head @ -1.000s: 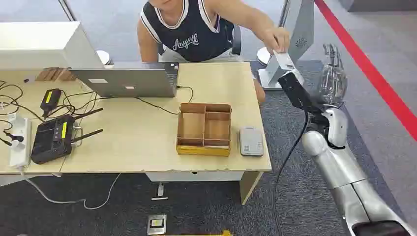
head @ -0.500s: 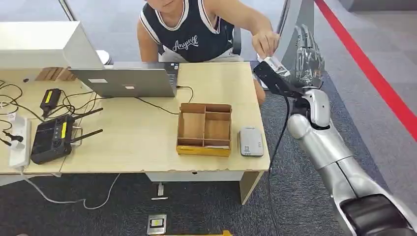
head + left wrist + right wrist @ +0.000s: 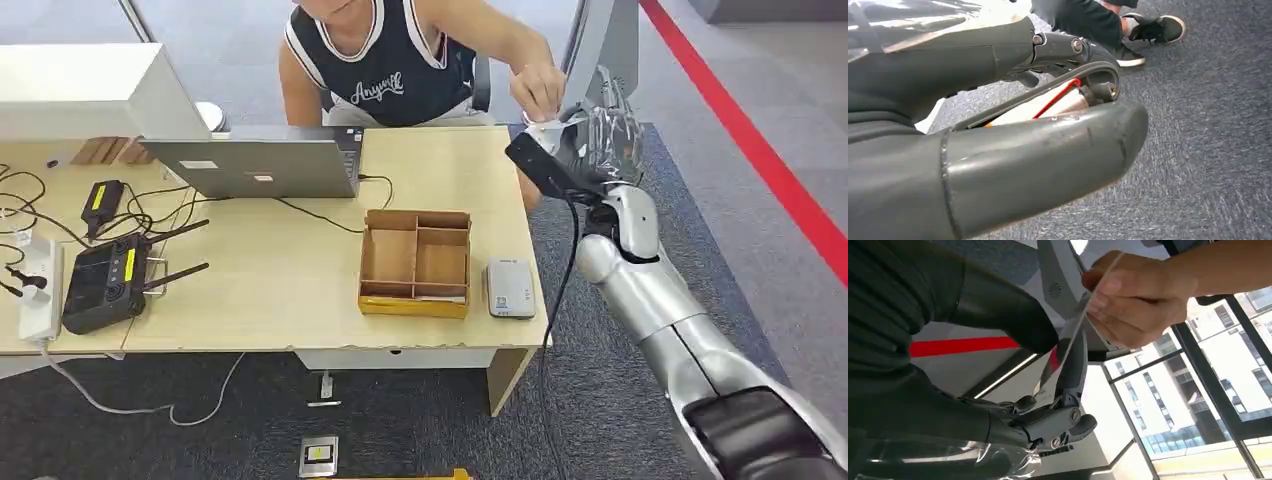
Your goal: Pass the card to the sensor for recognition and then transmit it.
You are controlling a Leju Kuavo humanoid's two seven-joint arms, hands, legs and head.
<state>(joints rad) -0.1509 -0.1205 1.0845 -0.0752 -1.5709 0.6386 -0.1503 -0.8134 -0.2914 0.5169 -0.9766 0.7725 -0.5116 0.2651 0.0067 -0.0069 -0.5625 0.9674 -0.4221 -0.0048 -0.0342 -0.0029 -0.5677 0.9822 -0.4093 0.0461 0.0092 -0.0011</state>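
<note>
The right hand (image 3: 603, 135) is raised beyond the right end of the desk (image 3: 280, 280), past its far corner. The card (image 3: 548, 127) stands just to the left of this hand, and the person's hand (image 3: 538, 88) is directly behind it; it seems both touch the card. The sensor (image 3: 510, 287) lies on the desk nearer than the hand and to its left, just beside the tray (image 3: 415, 262). The laptop (image 3: 255, 165) stands further left.
</note>
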